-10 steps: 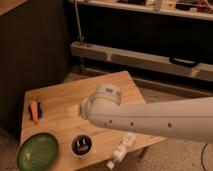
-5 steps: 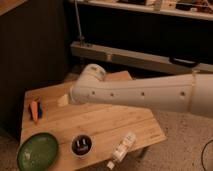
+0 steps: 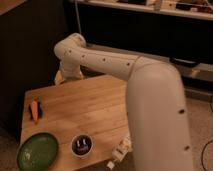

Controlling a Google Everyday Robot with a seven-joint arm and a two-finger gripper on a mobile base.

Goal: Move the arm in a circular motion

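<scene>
The glossy white arm (image 3: 150,95) fills the right side of the camera view as a thick tube with small dark dots. It runs up and left to a rounded joint (image 3: 72,47), then bends down. The gripper (image 3: 61,77) is the pale tip below that joint, at the far left edge of the wooden table (image 3: 90,107). It holds nothing that I can see.
On the table are a green plate (image 3: 37,151) at the front left, a small black bowl (image 3: 81,145), an orange carrot-like item (image 3: 34,111) by a blue one at the left, and a white bottle (image 3: 119,152) lying at the front edge. A dark shelf unit (image 3: 150,30) stands behind.
The arm has swung from over the table's middle up, back and left. Its joint now stands above the far edge, and the thick segment is nearer the camera.
</scene>
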